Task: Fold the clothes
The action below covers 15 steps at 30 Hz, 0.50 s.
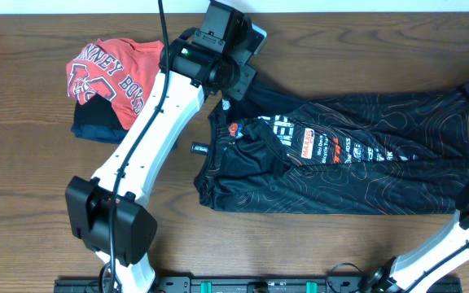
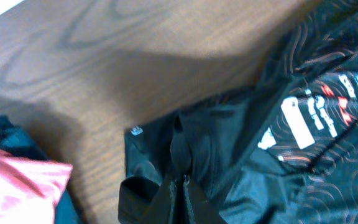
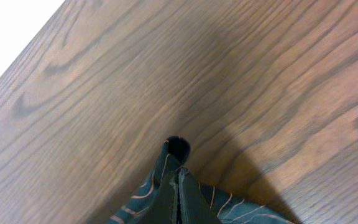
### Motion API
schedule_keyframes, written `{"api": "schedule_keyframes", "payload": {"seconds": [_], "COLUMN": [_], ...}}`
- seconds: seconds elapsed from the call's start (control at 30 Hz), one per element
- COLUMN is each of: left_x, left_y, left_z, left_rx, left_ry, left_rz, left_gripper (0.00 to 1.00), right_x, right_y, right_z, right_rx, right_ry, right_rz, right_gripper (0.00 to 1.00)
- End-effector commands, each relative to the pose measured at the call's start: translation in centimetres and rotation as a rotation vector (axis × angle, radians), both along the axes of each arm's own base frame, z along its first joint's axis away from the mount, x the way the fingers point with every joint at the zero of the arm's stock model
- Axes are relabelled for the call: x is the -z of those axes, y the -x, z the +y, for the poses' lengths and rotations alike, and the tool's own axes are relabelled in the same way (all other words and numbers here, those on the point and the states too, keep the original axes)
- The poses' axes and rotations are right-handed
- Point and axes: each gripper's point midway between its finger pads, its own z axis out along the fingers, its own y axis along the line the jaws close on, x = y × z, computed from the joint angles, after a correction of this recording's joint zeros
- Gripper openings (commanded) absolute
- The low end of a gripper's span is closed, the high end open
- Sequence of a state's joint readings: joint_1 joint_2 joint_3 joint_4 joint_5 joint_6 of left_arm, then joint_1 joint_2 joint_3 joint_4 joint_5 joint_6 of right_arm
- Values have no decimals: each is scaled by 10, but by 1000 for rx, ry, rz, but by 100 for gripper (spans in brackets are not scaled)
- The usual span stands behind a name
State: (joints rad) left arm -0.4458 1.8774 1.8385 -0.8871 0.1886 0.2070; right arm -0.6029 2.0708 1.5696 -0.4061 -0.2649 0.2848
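**Inspector:** Where is the garment lying?

**Assistant:** The black jersey [image 1: 357, 155] is lying stretched across the bench [image 1: 365, 41], from the middle out to the right edge. Its left end is bunching into folds.

**Inspector:** And the left side?

**Assistant:** The left gripper [image 2: 184, 190] is hanging over that bunched end. In the wrist view its jaws are pressing together on a pinch of black cloth. From overhead, the arm's own housing is hiding the tips.

**Inspector:** The right?

**Assistant:** The right gripper [image 3: 179, 186] is sitting at the jersey's far upper corner, its jaws clamping a raised peak of line-patterned cloth. Overhead, the frame edge is cutting most of it off.

**Inspector:** Anything else on the bench?

**Assistant:** A red T-shirt [image 1: 108, 69] is lying on a navy garment [image 1: 92, 130] at the far left, apart from the jersey. The left arm is covering part of the red one. The jersey's white lettering and coloured logos are showing, but too small to read.
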Motion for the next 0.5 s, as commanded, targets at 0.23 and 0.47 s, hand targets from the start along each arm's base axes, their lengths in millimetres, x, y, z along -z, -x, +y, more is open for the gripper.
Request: {"api": "schedule_keyframes", "payload": {"seconds": [0.23,0.47], "left_x": [3,15], "left_y": [46,90], "left_z": [-28,-36], "left_rx": [110,172], "left_ry": [34,-35], "left_rz": [125,246], "left_gripper": [6,6], "right_x": [-42,-41], "right_y": [23,51], "right_z": [-12,-30], "right_rx": [20,113], "right_ry": [56,102], "right_rz": [-7,85], "right_gripper": [1,1]}}
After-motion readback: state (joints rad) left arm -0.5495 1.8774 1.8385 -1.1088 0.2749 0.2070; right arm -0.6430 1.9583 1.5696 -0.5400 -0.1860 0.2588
